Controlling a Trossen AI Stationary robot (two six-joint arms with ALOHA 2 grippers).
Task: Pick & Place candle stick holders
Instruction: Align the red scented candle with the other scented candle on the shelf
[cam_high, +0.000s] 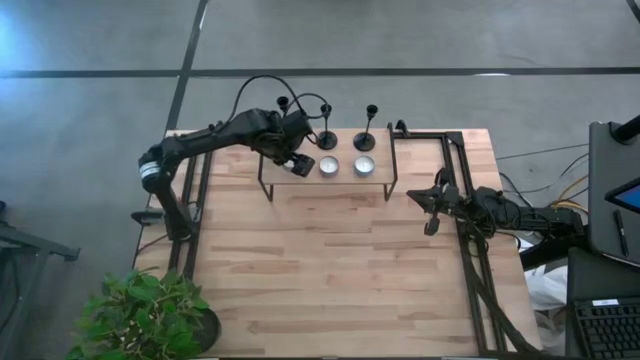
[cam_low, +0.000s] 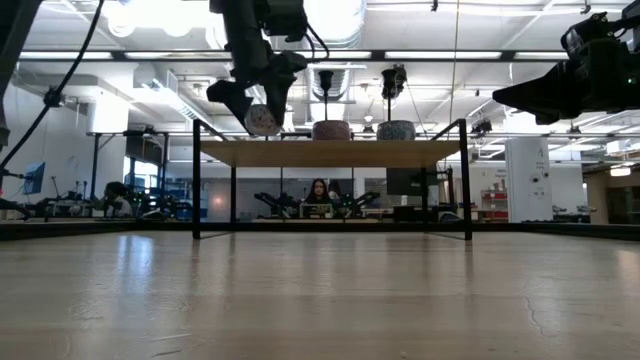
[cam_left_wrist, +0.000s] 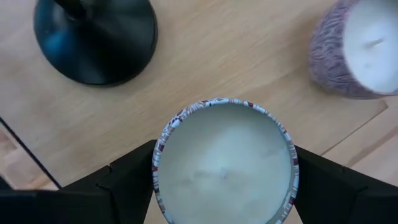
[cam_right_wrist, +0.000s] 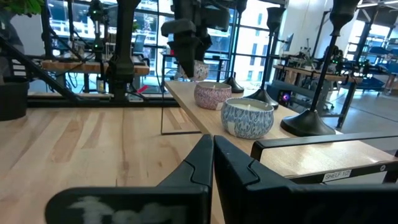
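White wax candle (cam_left_wrist: 225, 165): your left gripper (cam_left_wrist: 221, 186) is clenching its tin above the shelf (cam_high: 340, 178), beside a holder (cam_left_wrist: 93, 37); right gripper (cam_right_wrist: 211, 163) is idling, closed.

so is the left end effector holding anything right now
Yes. The left end effector is shut on a candle tin, fingers against both sides, lifted above the raised shelf.

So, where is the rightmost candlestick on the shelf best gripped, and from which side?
Probably by the thin upright stem of the rightmost candlestick, above its domed base, with the fingers closing across it. Come from the shelf's right end, since a candle stands close in front of it.
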